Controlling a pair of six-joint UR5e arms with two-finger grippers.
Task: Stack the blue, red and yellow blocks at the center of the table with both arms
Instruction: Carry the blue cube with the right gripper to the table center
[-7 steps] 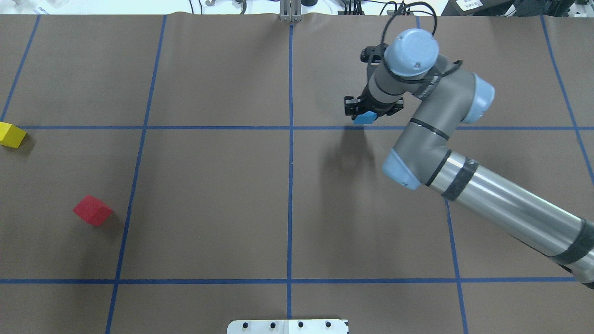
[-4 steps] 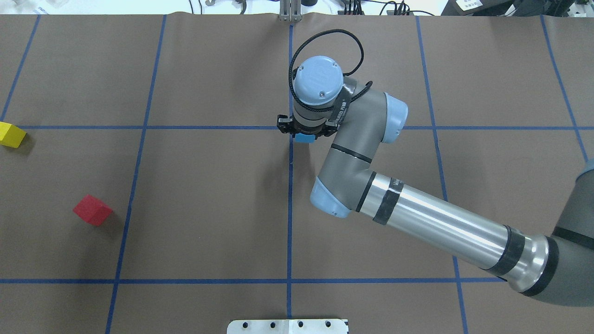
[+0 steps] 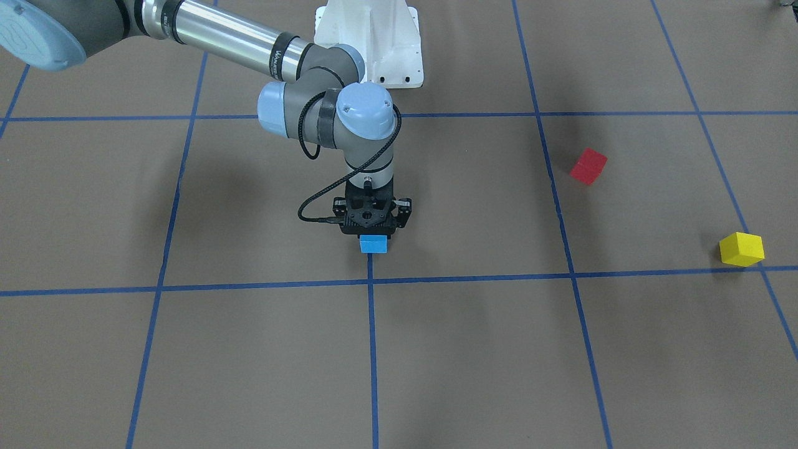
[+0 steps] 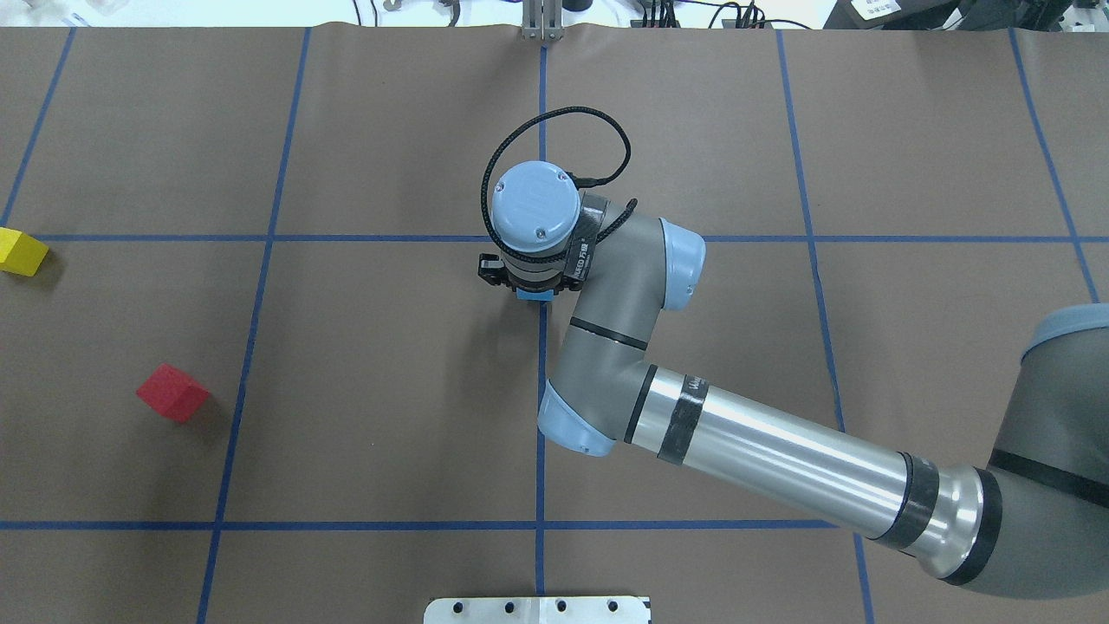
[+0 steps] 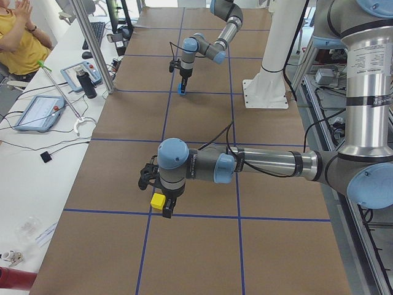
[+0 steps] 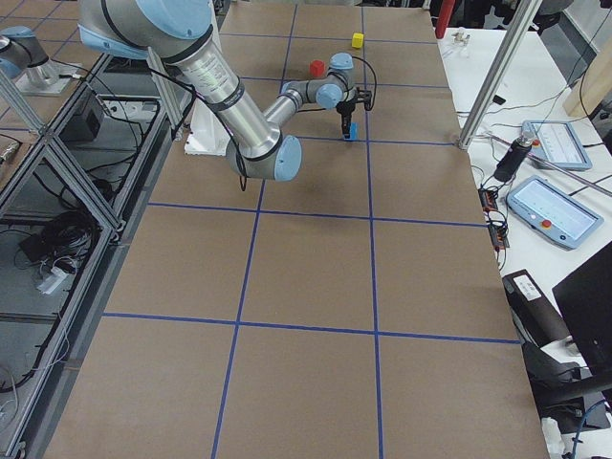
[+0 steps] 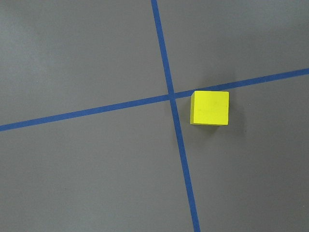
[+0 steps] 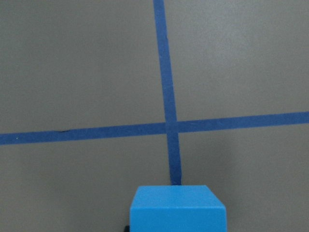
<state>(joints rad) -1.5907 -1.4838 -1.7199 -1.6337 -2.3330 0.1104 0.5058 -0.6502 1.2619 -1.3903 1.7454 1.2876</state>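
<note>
My right gripper (image 3: pixel 373 239) is shut on the blue block (image 3: pixel 373 244) and holds it low over the table's middle, beside the crossing of the blue tape lines (image 8: pixel 170 126). The blue block also shows under the wrist in the overhead view (image 4: pixel 535 295) and at the bottom of the right wrist view (image 8: pixel 177 209). The red block (image 4: pixel 173 393) and the yellow block (image 4: pixel 21 251) lie on the table's left side. My left gripper (image 5: pixel 164 209) hangs over the yellow block (image 5: pixel 158 201); it is wide open. The left wrist view shows the yellow block (image 7: pixel 210 108) alone, with no fingers.
The white robot base (image 3: pixel 368 43) stands at the table's near edge. Blue tape lines (image 4: pixel 541 130) divide the brown table cover into squares. A side bench with tablets (image 5: pixel 37 112), a metal post (image 5: pixel 92 46) and an operator (image 5: pixel 18 37) runs along the far side.
My right arm has carried the blue block from the right half of the table leftward and nearer to the centre line. The red and yellow blocks have not moved.
</note>
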